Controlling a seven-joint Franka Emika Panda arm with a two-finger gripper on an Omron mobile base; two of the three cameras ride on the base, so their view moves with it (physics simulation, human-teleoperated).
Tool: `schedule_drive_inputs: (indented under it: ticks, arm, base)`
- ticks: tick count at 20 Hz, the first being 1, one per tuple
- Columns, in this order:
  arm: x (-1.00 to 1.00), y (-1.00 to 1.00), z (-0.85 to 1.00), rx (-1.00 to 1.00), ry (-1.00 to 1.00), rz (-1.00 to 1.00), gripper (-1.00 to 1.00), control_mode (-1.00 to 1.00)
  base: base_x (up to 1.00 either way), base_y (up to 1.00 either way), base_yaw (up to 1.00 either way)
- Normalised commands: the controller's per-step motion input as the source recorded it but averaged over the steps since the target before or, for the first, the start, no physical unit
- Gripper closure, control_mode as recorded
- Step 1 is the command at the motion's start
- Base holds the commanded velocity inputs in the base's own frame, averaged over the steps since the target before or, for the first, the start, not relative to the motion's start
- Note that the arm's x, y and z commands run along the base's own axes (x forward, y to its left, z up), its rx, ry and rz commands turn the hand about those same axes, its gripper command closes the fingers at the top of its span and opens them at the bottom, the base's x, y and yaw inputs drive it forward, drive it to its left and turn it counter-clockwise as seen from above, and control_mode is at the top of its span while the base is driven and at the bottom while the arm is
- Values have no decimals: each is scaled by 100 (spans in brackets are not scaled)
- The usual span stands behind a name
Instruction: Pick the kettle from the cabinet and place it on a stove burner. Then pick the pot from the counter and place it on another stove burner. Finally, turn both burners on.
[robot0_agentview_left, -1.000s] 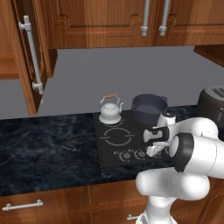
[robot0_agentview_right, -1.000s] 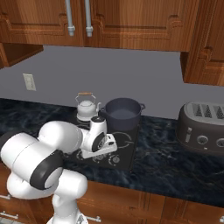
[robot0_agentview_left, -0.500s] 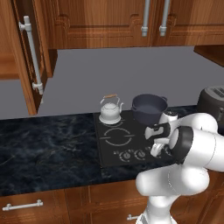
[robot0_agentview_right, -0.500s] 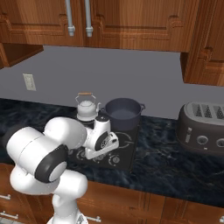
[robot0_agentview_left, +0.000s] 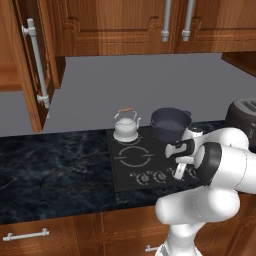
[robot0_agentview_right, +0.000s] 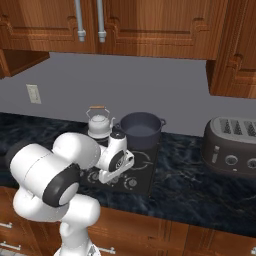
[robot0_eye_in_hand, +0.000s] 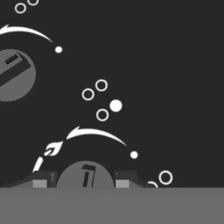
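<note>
The small silver kettle (robot0_agentview_left: 125, 127) (robot0_agentview_right: 99, 123) stands on the back left stove burner. Beside it, on the back right burner, sits the wide dark grey pot (robot0_agentview_left: 170, 124) (robot0_agentview_right: 141, 130). My gripper (robot0_agentview_left: 177, 172) (robot0_agentview_right: 102, 176) (robot0_eye_in_hand: 85, 180) points down at the knob row along the front of the black cooktop (robot0_agentview_left: 127, 170) (robot0_agentview_right: 145, 175). In the hand view, a round grey knob (robot0_eye_in_hand: 85, 175) sits between my two fingertips, which touch its sides. A second knob (robot0_eye_in_hand: 11, 74) lies at the upper left. The cabinet (robot0_agentview_left: 27, 60) door hangs open at the left.
A dark toaster (robot0_agentview_left: 242, 117) (robot0_agentview_right: 235, 145) stands on the black marble counter (robot0_agentview_left: 50, 175) (robot0_agentview_right: 200, 192) right of the cooktop. Closed wooden upper cupboards with silver bar handles (robot0_agentview_right: 80, 20) hang above. Drawers run under the counter's front edge.
The arm has shifted only slightly, with the hand still down at the front knobs. Kettle and pot have not moved.
</note>
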Motion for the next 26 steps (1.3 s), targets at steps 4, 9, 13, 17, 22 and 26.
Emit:
schedule_drive_inputs:
  ticks: [4, 9, 13, 17, 22, 26]
  arm:
    - [-22, 9, -33, 0, -4, 15, -100, -100]
    - [-8, 15, -28, 0, -1, 11, -100, -100]
    - [-1, 9, -2, 0, 0, 8, -100, -100]
    - [-8, 5, 9, 0, 0, 4, -100, -100]
    - [-6, 5, 28, -1, 0, 2, -100, -100]
    - [0, 2, 38, -2, 1, 1, -100, -100]
  base:
    - [0, 0, 0]
    - [0, 0, 0]
    - [0, 0, 0]
    - [0, 0, 0]
    - [0, 0, 0]
    - [0, 0, 0]
